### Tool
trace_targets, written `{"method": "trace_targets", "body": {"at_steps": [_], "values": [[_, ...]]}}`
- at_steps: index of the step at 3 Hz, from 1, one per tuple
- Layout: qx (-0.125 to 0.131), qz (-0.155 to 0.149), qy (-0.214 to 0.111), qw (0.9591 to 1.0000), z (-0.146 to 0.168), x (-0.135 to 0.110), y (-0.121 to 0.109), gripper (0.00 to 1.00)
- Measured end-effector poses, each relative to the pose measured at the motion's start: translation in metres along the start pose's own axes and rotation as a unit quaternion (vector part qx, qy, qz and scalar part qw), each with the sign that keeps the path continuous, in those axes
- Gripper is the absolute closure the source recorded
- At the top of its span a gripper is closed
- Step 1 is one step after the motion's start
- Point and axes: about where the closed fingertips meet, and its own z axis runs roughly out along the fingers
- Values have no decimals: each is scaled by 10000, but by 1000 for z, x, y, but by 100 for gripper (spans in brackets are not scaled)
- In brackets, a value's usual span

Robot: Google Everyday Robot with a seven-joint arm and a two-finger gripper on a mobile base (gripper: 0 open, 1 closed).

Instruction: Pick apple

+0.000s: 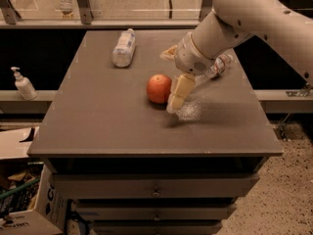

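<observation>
The apple (158, 88), round and orange-red, sits on the dark table top (98, 121) near its middle. My gripper (177, 98), cream-coloured and pointing down at the table, is just right of the apple, touching or almost touching its right side. The white arm reaches in from the upper right. The apple rests on the table.
A clear plastic bottle (123, 47) lies at the table's back left. Another clear bottle (219, 66) lies behind the wrist, partly hidden. A soap dispenser (22, 84) stands on a ledge at left. A cardboard box (29, 214) is on the floor at lower left.
</observation>
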Motion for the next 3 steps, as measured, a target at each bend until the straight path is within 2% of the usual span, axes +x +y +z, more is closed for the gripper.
{"method": "trace_targets", "body": {"at_steps": [1, 2, 3], "values": [[-49, 81, 24, 10000, 10, 7, -1, 0], [-93, 136, 32, 9999, 20, 10, 4, 18], [-175, 295, 136, 9993, 29, 12, 9, 41]]}}
